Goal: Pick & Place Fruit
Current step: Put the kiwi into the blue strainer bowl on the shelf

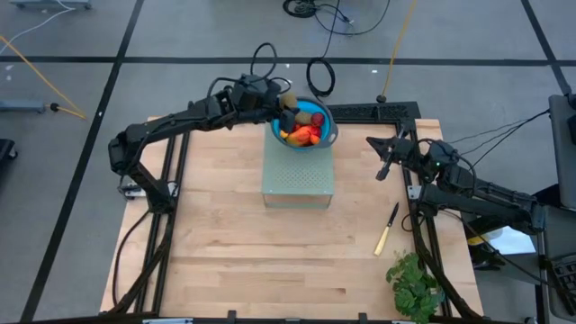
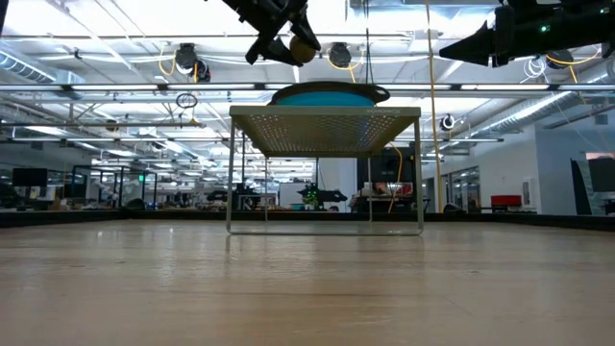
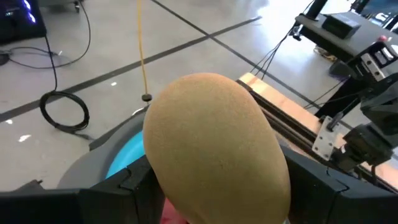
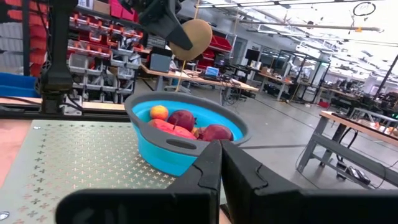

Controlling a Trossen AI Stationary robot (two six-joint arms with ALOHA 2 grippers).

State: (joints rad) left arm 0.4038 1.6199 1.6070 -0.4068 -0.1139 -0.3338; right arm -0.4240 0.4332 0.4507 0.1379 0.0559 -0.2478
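Observation:
My left gripper is shut on a brownish oval fruit, which it holds in the air above the far left rim of a blue bowl. The bowl stands on a perforated metal stand at the table's far middle. In it lie dark red round fruits, an orange-red oblong and small orange pieces. My right gripper is shut on nothing and hovers right of the stand, pointing toward the bowl. My left gripper pinches the brown oval fruit between its two fingers, one on each of its opposite sides. The fingers come from the table's left, slanting a little downward. Most of the fruit sticks out past the fingertips, and it hangs clear above the bowl.
A yellow-handled knife lies on the wood right of the stand. A leafy green bunch sits at the near right corner. The near half of the table is bare wood.

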